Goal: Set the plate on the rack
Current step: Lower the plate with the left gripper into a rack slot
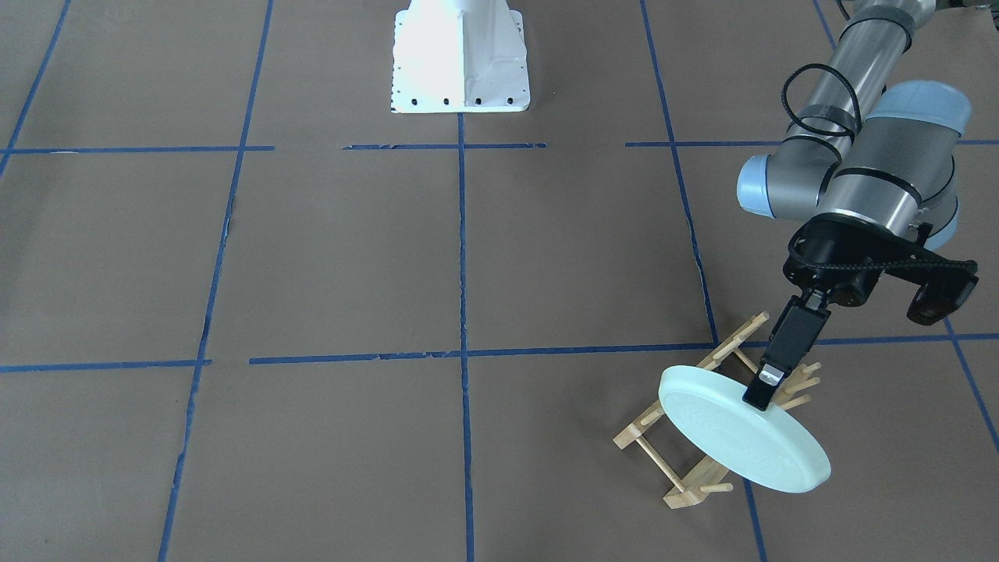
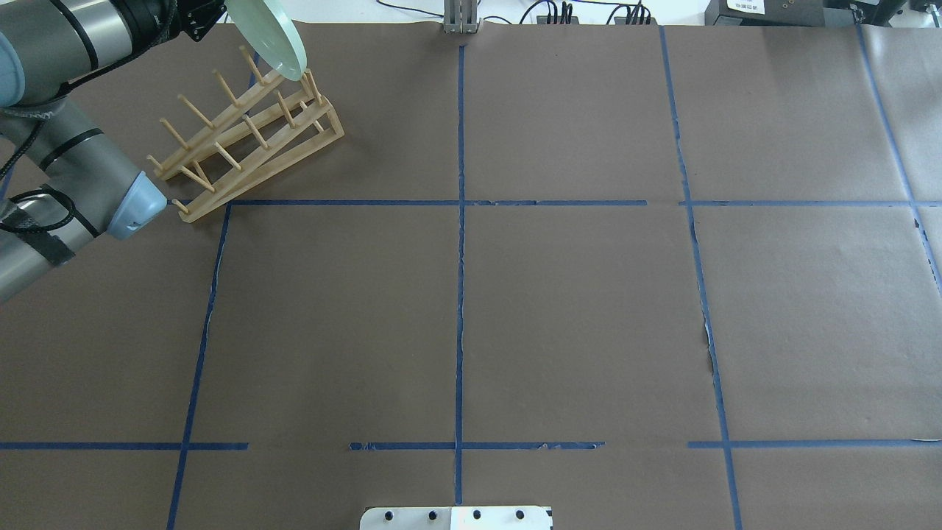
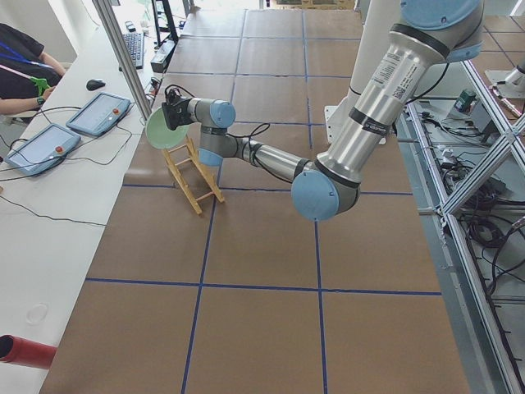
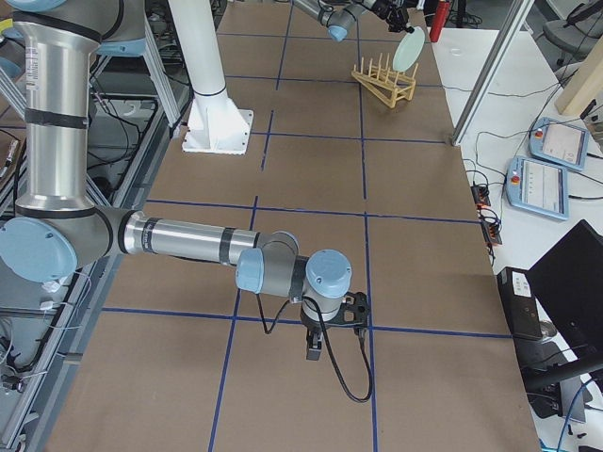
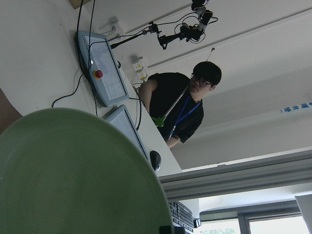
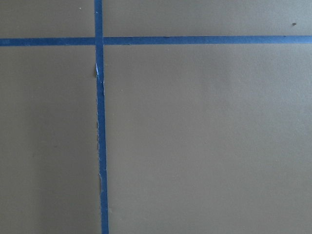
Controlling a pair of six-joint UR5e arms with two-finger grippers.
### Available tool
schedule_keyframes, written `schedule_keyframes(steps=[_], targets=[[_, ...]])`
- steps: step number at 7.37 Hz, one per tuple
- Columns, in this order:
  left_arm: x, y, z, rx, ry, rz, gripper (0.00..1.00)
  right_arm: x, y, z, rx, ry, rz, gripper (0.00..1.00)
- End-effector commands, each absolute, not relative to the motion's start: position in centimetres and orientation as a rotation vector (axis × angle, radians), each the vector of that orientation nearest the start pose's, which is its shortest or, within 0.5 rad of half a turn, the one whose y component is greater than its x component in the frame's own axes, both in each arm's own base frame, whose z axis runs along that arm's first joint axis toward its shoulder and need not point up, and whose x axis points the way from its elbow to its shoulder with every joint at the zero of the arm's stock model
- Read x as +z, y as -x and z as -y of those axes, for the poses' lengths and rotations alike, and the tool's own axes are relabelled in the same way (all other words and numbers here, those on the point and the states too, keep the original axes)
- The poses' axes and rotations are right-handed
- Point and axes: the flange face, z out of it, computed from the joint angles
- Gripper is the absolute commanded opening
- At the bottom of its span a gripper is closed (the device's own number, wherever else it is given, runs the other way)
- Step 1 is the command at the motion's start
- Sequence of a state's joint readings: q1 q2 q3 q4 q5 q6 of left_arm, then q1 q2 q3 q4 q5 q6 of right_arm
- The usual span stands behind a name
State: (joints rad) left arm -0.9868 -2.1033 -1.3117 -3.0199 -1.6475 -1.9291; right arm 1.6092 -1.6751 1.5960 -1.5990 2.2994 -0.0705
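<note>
My left gripper (image 1: 767,384) is shut on the upper rim of the pale mint-green plate (image 1: 741,441). It holds the plate tilted on edge over the far end of the light-wood rack (image 1: 677,474). The plate (image 2: 274,38) has its lower edge among the end pegs of the rack (image 2: 250,136); I cannot tell whether it touches them. The plate (image 5: 73,180) fills the lower left of the left wrist view. My right gripper (image 4: 316,347) hangs low over the paper far from the rack; I cannot tell whether it is open or shut.
Brown paper with blue tape lines (image 2: 460,294) covers the table. The robot's white base (image 1: 460,58) stands at the middle of one long edge. An operator (image 5: 187,105) sits behind control tablets (image 3: 98,113) just past the table edge near the rack.
</note>
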Motion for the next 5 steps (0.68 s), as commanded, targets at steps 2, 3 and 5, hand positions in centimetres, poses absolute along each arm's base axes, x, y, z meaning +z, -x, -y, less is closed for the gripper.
schedule_keyframes(steps=[2, 3, 5], targets=[[31.4, -27.6, 63.2, -0.912, -0.492, -1.734, 0.0, 70.1, -8.4, 43.5, 0.008, 0.063, 0.732, 1.0], [31.5, -28.1, 63.0, -0.911, -0.488, -1.733, 0.0, 70.1, -8.4, 43.5, 0.01, 0.063, 0.732, 1.0], [31.8, -28.5, 62.9, -0.911, -0.492, -1.725, 0.0, 70.0, -8.4, 43.5, 0.008, 0.063, 0.732, 1.0]])
